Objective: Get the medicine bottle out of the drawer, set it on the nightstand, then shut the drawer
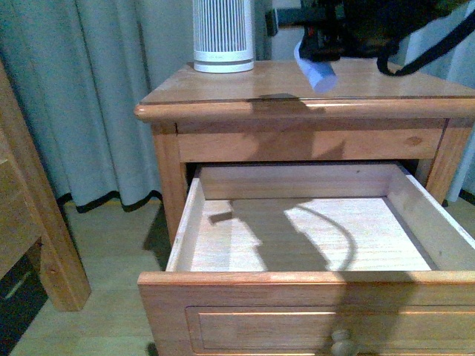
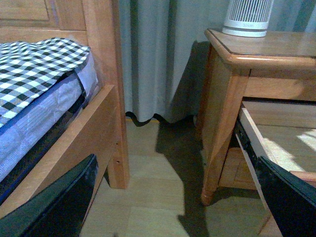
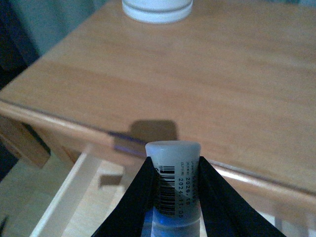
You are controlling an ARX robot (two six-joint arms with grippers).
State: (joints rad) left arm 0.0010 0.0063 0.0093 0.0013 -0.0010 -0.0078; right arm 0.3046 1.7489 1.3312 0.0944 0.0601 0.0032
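Grips a small white plastic medicine bottle between the two black fingers of the right gripper, white cap foremost, barcode label uppermost (printed dates beside it). Hangs at the rounded front edge of the honey-coloured wooden nightstand, throwing a dark shadow on its glossy top. Takes in, farther back, a white cylindrical device's base; below the edge, the open drawer's pale wood.
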